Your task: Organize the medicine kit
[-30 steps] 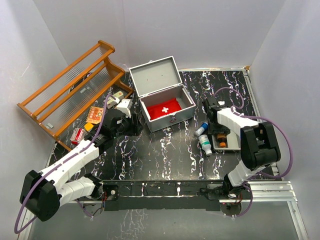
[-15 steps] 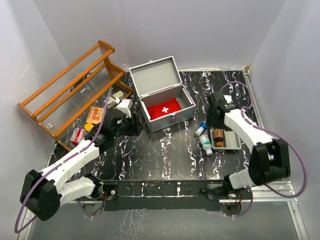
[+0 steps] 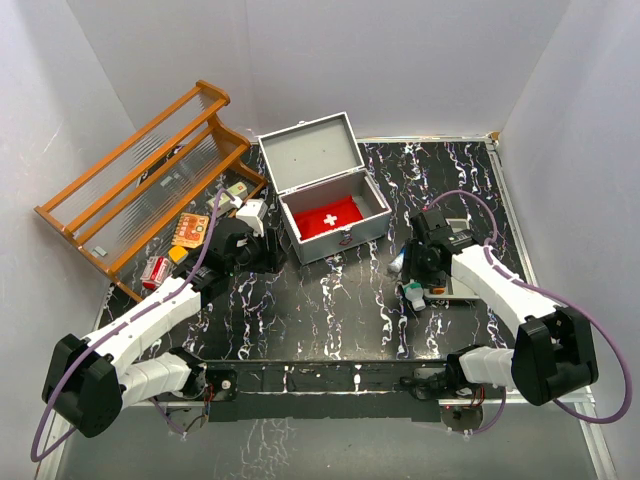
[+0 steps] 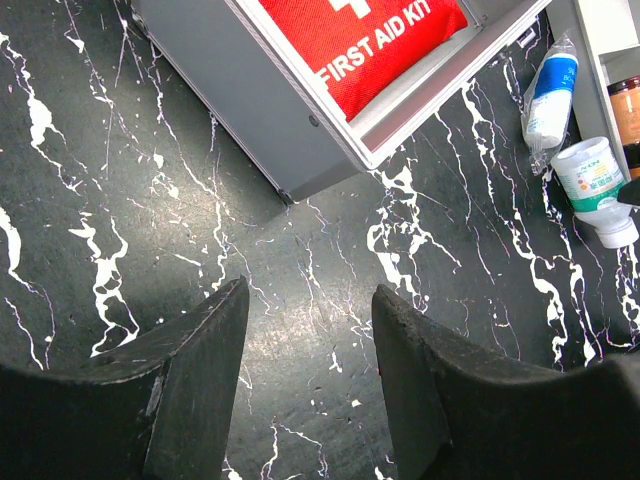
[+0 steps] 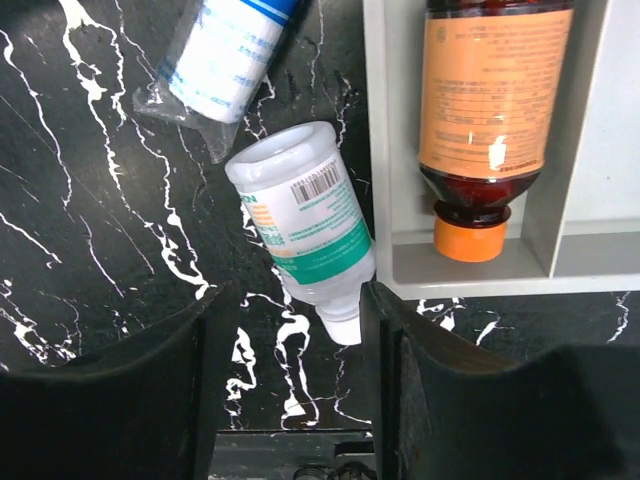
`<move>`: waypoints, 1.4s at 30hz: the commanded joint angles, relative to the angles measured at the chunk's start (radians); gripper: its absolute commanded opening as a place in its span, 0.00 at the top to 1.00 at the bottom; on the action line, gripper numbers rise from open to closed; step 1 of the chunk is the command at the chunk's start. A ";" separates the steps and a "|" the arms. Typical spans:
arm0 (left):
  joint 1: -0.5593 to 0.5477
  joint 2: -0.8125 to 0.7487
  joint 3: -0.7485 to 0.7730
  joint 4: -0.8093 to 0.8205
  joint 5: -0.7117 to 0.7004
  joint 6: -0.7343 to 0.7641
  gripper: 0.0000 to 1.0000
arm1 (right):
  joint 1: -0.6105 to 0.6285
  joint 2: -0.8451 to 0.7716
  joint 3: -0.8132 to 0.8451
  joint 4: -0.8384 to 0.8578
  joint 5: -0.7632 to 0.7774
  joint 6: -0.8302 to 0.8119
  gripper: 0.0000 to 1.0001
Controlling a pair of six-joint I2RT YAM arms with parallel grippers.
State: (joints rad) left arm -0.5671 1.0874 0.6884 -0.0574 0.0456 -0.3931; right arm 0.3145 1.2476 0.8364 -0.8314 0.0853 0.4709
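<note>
The medicine kit (image 3: pixel 345 235) stands open at the table's middle with its lid (image 3: pixel 310 150) up; a red first aid pouch (image 3: pixel 328 218) lies inside. Its wall (image 4: pixel 240 90) and the pouch (image 4: pixel 375 35) show in the left wrist view. My left gripper (image 3: pixel 266 254) (image 4: pixel 310 300) is open and empty over bare table just left of the kit. My right gripper (image 3: pixel 413 283) (image 5: pixel 297 300) is open, its fingers either side of the cap end of a lying white bottle with a green label (image 5: pixel 305 225) (image 3: pixel 412 293).
A grey divided tray (image 5: pixel 385 150) (image 3: pixel 462 290) holds an amber bottle (image 5: pixel 490 100). A wrapped blue-and-white bottle (image 5: pixel 230 55) (image 3: pixel 400 262) lies beside the white one. A wooden rack (image 3: pixel 140 175) and small medicine boxes (image 3: pixel 190 230) sit at the left.
My right arm has swung from over the divided tray toward the near left, and its gripper now sits over the white bottle. The left arm has barely moved.
</note>
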 commanded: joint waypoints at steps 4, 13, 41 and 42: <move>-0.005 -0.006 0.024 -0.002 0.017 0.003 0.49 | 0.055 0.035 0.000 0.066 0.052 0.059 0.53; -0.005 0.001 0.032 0.002 0.026 0.003 0.49 | 0.128 0.116 0.032 0.063 0.184 0.093 0.49; -0.005 0.002 0.032 -0.004 0.024 0.012 0.49 | 0.109 0.054 0.109 0.027 0.350 0.136 0.71; -0.005 0.003 0.032 -0.003 0.025 0.013 0.49 | 0.090 0.043 0.121 0.021 0.359 0.117 0.71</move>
State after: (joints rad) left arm -0.5671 1.0924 0.6922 -0.0612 0.0608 -0.3927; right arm 0.4503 1.3750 0.8635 -0.7887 0.3393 0.6064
